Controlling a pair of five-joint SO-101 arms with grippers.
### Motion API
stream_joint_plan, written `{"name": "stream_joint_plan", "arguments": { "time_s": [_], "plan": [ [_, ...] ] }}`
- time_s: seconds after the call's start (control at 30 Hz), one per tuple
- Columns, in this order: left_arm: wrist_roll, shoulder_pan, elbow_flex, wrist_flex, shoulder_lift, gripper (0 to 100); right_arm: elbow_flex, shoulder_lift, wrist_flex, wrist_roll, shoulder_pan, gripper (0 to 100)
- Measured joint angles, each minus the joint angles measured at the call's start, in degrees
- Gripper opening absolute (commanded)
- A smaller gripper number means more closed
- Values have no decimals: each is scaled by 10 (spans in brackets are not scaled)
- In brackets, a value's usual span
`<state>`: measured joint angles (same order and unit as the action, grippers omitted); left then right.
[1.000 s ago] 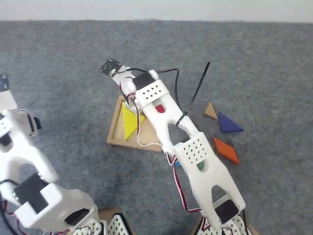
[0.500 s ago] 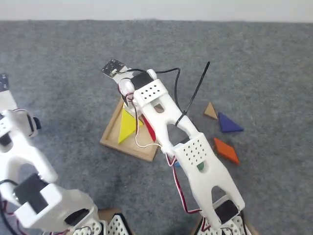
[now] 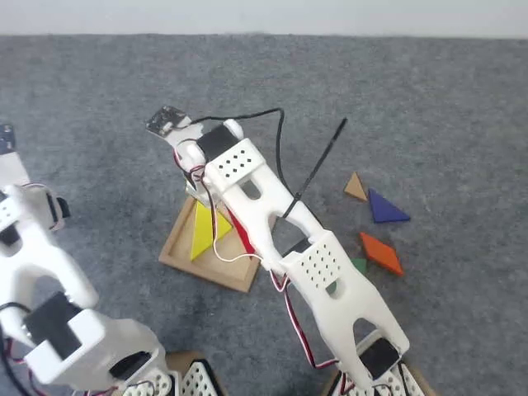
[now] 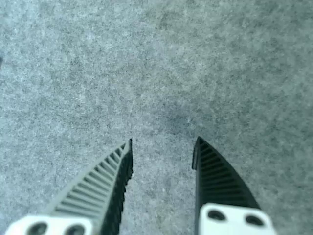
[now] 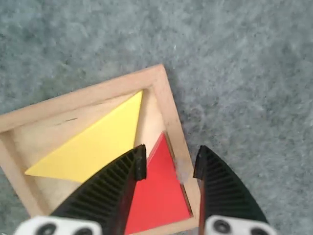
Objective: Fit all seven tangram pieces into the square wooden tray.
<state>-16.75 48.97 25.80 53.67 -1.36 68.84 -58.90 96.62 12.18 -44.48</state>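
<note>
The square wooden tray lies left of centre on the grey carpet, turned at an angle. It holds a large yellow triangle and a red triangle. In the right wrist view my right gripper is open just above the tray's rim, one finger over the red triangle, the other outside the wall, with the yellow triangle beside them. My left gripper hangs open over bare carpet with nothing between its fingers. To the right lie a tan triangle, a blue triangle, an orange parallelogram and a green piece.
The right arm stretches from the front edge across to the tray, half covering the green piece. The left arm is folded at the front left. A black cable tie sticks out from the right arm.
The right arm has swung left, and the tray has slid left and nearer while turning with it. The green piece has come out from under the arm.
</note>
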Motion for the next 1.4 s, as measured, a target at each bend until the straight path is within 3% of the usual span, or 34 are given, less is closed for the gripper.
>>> {"name": "stream_joint_plan", "arguments": {
  "time_s": [0.57,0.87,0.97,1.07,1.27,1.4],
  "plan": [
    [-26,3,0,0,0,201,8,0,36,-17,-52,154],
    [-27,13,0,0,0,202,-6,67,40,-17,8,152],
    [-27,12,0,0,0,202,-110,182,40,-17,31,152],
    [-27,12,0,0,0,202,-303,334,32,-17,40,151],
    [-27,-3,0,0,0,202,-802,653,-262,10,11,161],
    [-27,-8,3,0,0,201,-890,656,-370,8,25,282]
  ]
}}
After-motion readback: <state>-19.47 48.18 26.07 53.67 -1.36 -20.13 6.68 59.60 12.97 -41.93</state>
